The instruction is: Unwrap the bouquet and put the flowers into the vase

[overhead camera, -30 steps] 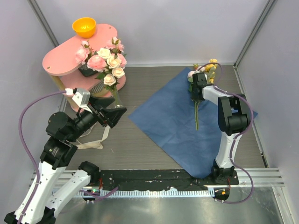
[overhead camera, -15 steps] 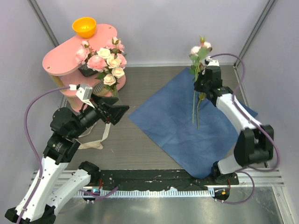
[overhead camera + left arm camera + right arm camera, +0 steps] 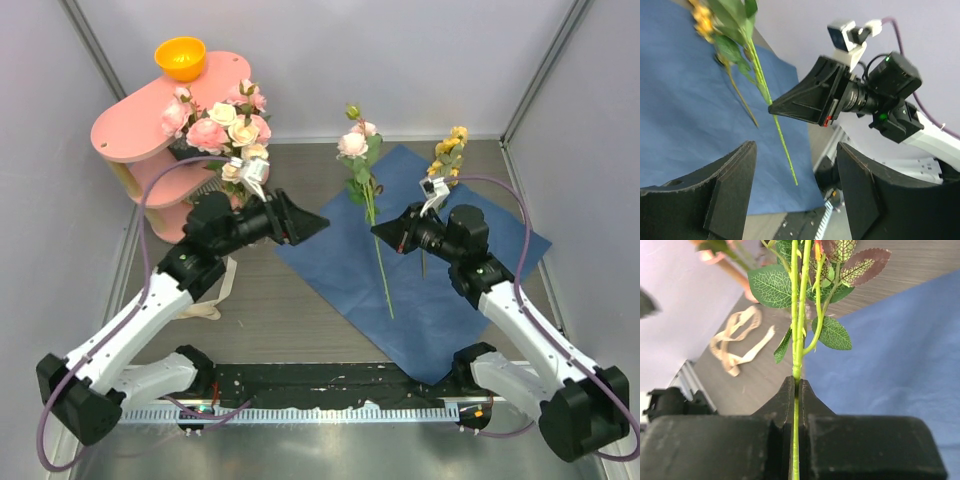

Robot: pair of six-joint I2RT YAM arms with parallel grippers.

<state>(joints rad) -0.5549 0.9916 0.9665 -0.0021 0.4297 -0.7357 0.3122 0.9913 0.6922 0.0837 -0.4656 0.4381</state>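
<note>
I'm looking at a white-walled bay with a grey wood-grain surface point(image 3: 300, 310), and a sheet of blue paper point(image 3: 420, 320) lies opened flat across its middle and right.

My right gripper point(image 3: 383, 232) is clamped tight on the pink-and-cream flower point(image 3: 352, 145). Its fingertips pinch the thin green stem point(image 3: 796, 340) about halfway along, just below a cluster of veined leaves. The blooms sit beyond the gripper toward the back wall. The bare end of the stem trails back past the gripper toward the arm bases, over the blue paper.

Behind that gripper, nearer the far right corner, a yellow spray point(image 3: 450, 148) lies on the paper, apart from the held stem.

My left gripper point(image 3: 318, 222) points straight at the right one from its left. It is near the right gripper but not touching it or the stem. Its jaws stand wide, and the left wrist view shows paper, the held stem and the right gripper's nose between them.

Further back on the left gripper's own left, a bunch of pink and cream blooms point(image 3: 225, 125) stands against a pink shelf unit point(image 3: 130, 125). My left arm hides whatever holds the bunch. An orange bowl point(image 3: 180, 57) sits on the shelf's top. Below the left arm, on the bare surface, a cream ribbon point(image 3: 205, 305) lies loose.
</note>
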